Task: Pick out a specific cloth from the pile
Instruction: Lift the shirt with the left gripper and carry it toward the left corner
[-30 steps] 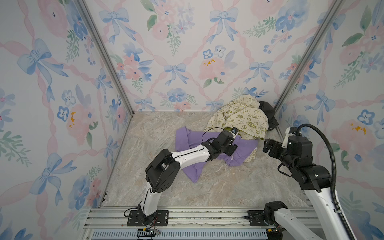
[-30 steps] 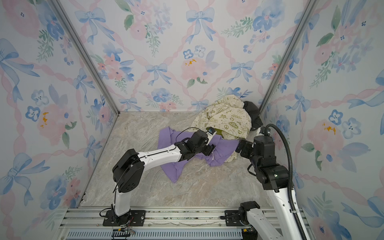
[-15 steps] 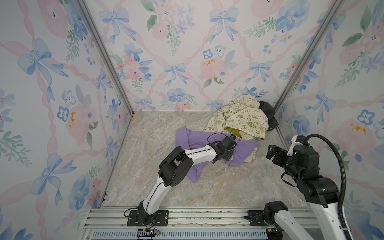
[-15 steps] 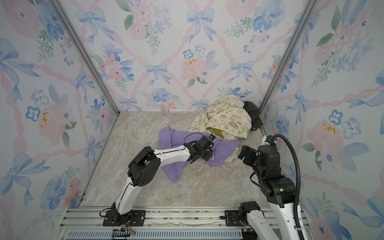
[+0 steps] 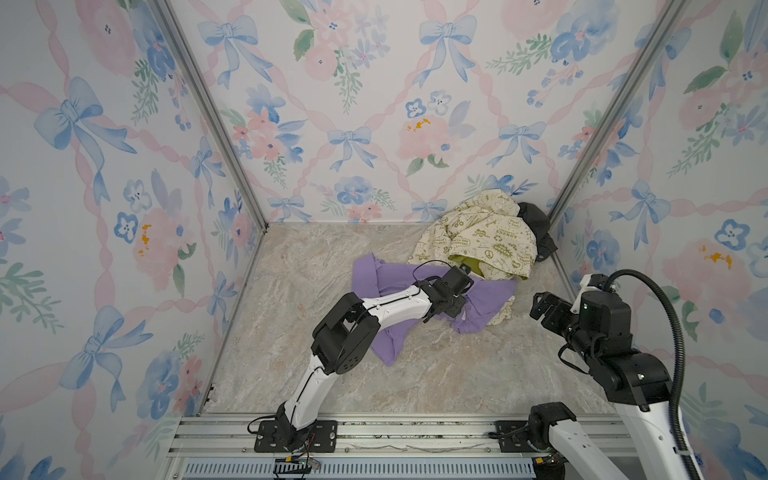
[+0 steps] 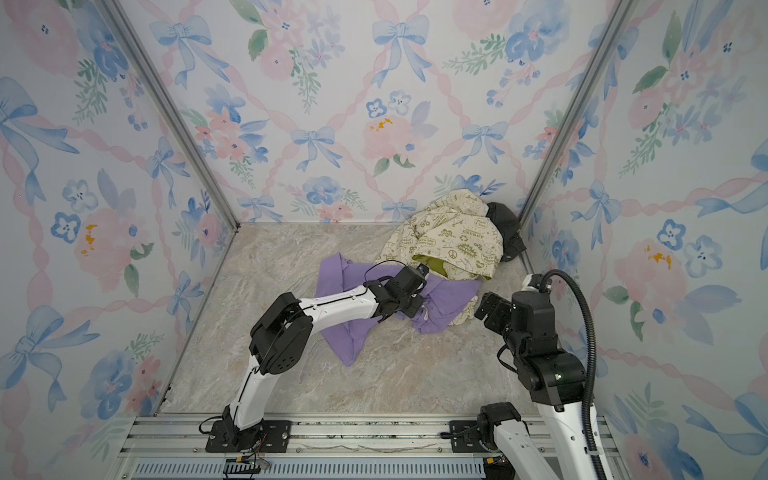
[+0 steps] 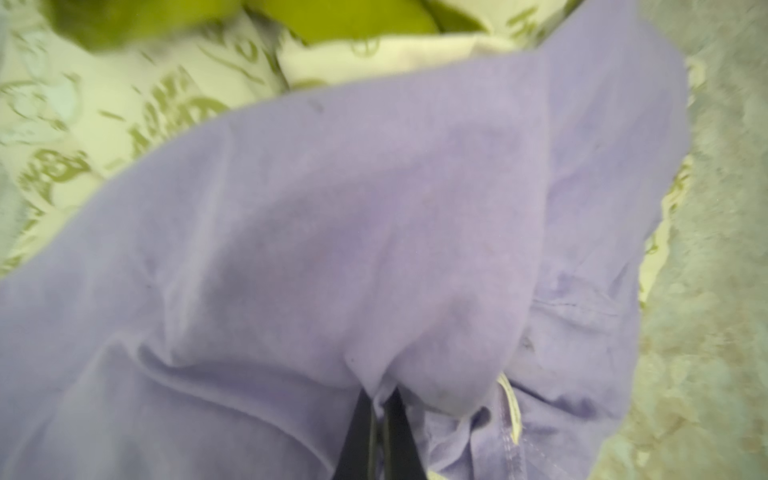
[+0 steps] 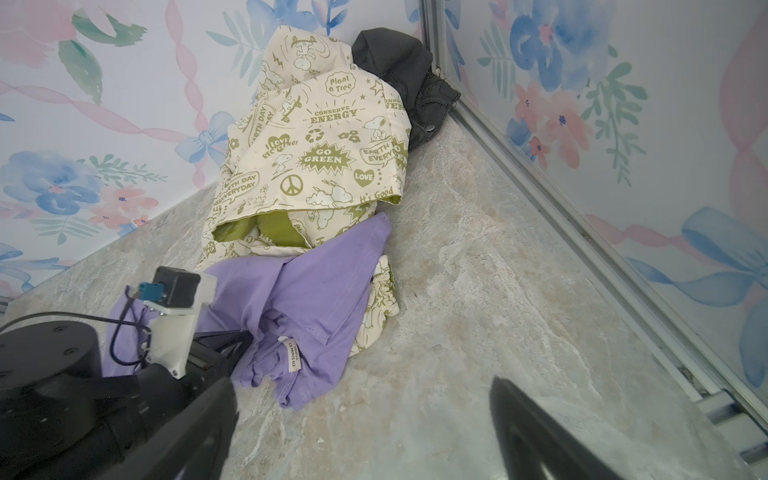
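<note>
Our left claw [image 7: 380,409] has its two dark fingers [image 7: 357,436] pressed together on a small fold of the cloth [image 7: 374,228], the plain lilac garment, and the fabric bunches up right at the tips. Just beside the tips lies a white label [image 8: 289,353] sewn into the garment. The cloth spreads under and around this claw on the marble-patterned floor [image 5: 415,374], and one long flap runs back beneath the left arm [image 5: 395,305] towards its base.

Beyond the claw's tips we see the pile [image 5: 490,241] touching the cloth's far edge. It is chiefly a cream cloth [image 8: 324,137] with olive-green prints. A gathered cream cuff [image 8: 382,291] pokes out from under the lilac fabric. Farther still from the claw, behind the cream cloth, a dark grey cloth [image 8: 407,79] sits in the corner of the flowered walls [image 5: 353,104].

To the side of the left claw, past the cloth's end, our right claw [image 5: 540,307] hangs above the floor with its jaws wide apart. It holds nothing, and is near the cloth but not touching it.
</note>
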Controlling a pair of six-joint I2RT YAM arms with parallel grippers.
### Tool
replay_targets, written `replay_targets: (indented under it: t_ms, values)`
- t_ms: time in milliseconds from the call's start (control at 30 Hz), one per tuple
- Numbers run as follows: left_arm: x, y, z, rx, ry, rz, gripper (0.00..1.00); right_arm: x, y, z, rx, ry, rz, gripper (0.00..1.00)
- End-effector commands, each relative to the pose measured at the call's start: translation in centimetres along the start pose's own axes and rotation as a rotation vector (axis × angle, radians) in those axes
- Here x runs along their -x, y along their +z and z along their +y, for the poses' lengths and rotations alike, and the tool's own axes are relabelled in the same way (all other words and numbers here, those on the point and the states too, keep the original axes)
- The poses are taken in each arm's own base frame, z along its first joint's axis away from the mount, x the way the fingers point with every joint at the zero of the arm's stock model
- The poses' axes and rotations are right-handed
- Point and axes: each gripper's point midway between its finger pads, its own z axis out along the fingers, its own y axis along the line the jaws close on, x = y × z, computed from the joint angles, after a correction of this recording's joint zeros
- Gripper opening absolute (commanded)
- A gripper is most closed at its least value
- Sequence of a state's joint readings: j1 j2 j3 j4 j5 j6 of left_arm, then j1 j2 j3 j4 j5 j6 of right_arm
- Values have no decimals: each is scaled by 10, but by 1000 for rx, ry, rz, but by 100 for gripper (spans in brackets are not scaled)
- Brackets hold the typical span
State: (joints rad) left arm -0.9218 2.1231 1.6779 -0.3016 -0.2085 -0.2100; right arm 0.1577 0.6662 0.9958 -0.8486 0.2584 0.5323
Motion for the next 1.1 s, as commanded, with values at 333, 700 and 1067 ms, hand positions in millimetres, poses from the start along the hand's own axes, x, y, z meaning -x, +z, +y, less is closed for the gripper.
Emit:
replay_targets:
  t_ms: [333, 700, 1067]
  values:
    - [150, -177, 66, 193, -22, -440, 0, 14, 8, 11, 21, -2, -16, 97]
    - [180, -307, 170, 383, -162, -649, 0, 21, 20, 26, 53, -3, -2, 97]
    - [153, -404, 268, 606, -253, -742, 0, 28, 38, 46, 94, 14, 26, 97]
